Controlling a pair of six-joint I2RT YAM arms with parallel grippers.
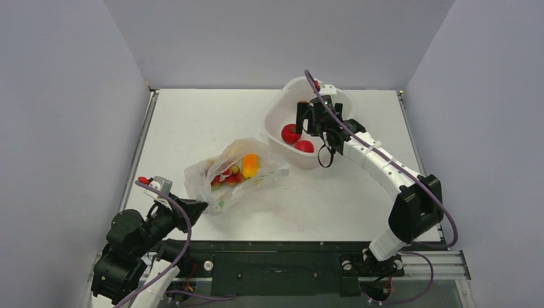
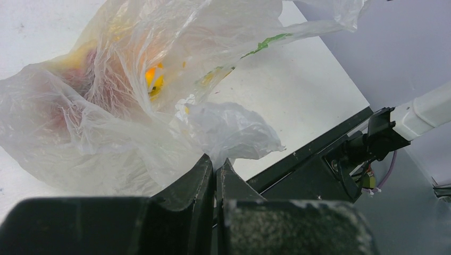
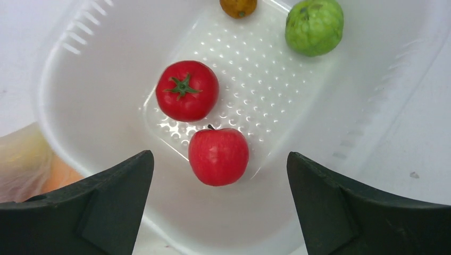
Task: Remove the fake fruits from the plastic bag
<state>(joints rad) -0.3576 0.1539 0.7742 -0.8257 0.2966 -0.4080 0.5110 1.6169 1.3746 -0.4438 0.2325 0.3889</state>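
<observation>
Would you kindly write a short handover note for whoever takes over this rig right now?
Left claw: shut, apparently pinching the near edge of the plastic bag, which lies on the table.
Right claw: open and empty, over the white tub.
Done: a tomato and a red apple lie in the tub, with a green fruit also there.
Left: an orange-yellow fruit and some small red pieces sit inside the bag; take them out.
</observation>
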